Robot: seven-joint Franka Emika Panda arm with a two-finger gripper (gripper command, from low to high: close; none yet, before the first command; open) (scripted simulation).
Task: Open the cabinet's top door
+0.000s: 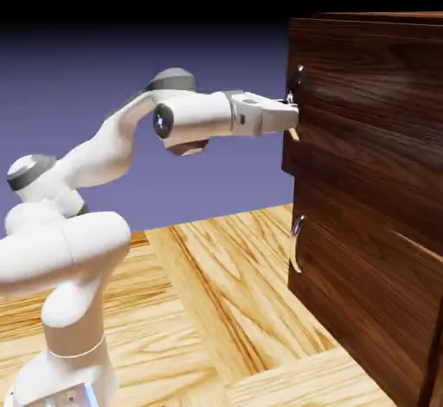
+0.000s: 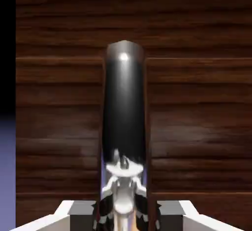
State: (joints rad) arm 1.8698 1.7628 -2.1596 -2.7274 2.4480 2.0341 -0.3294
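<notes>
At the left front edge of the large dark-brown wood-grain cabinet (image 1: pixel 372 189), the white arm's two-finger gripper (image 1: pixel 292 118) is clamped on the curved silver handle (image 2: pixel 124 107) of the upper walnut-grain top door (image 1: pixel 363 67). Door sits flush. No legible markings.

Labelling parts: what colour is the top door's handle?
Shiny silver handle, dark reflections; best in the hand view, gripper shut on it.

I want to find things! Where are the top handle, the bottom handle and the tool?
Top handle (image 2: pixel 124 107): hand view, middle of the bar.
Bottom handle (image 1: pixel 297 245): exterior view, its curve.
Tool (image 1: pixel 292 113): exterior view, at its fingertips.
</notes>
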